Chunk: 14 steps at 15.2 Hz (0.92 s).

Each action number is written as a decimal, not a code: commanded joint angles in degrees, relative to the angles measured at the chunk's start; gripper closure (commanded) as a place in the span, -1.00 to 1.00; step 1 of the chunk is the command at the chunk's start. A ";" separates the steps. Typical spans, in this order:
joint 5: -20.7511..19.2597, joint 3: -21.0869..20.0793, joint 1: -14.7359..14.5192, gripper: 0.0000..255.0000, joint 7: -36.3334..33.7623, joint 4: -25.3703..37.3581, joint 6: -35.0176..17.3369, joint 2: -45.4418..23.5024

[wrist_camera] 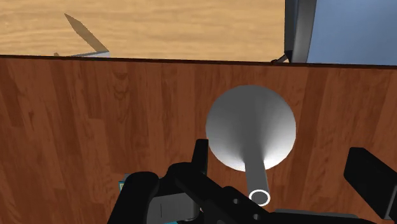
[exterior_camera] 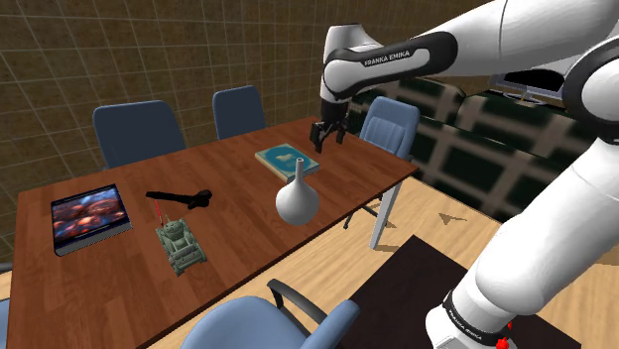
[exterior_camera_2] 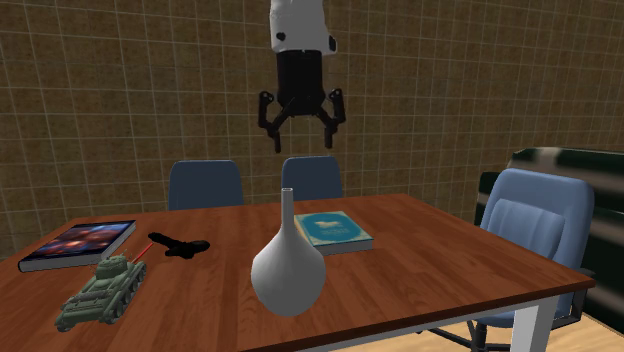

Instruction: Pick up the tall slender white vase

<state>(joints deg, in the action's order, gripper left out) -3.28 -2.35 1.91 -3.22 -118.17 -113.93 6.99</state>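
Found the vase [exterior_camera: 298, 198] upright on the desk [exterior_camera: 238, 248], just beside the book [exterior_camera: 288, 161], long neck vertical. Saw the pincer [exterior_camera: 328, 142] open and empty, fingers spread wide, well above the book's vase-side edge. Looked almost straight down the neck in the wrist view and placed its rim between the fingers, nearer one. Judged a small shift off the book, then a straight drop along that axis, likely enough.

The white arm [exterior_camera: 397, 55] reads "FRANKA EMIKA".
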 commanded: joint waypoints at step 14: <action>2.38 -0.14 0.10 -1.00 1.11 21.63 -3.80 -28.69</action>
<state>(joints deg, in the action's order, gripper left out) -0.89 -2.45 2.10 -1.98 -96.17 -116.96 -21.30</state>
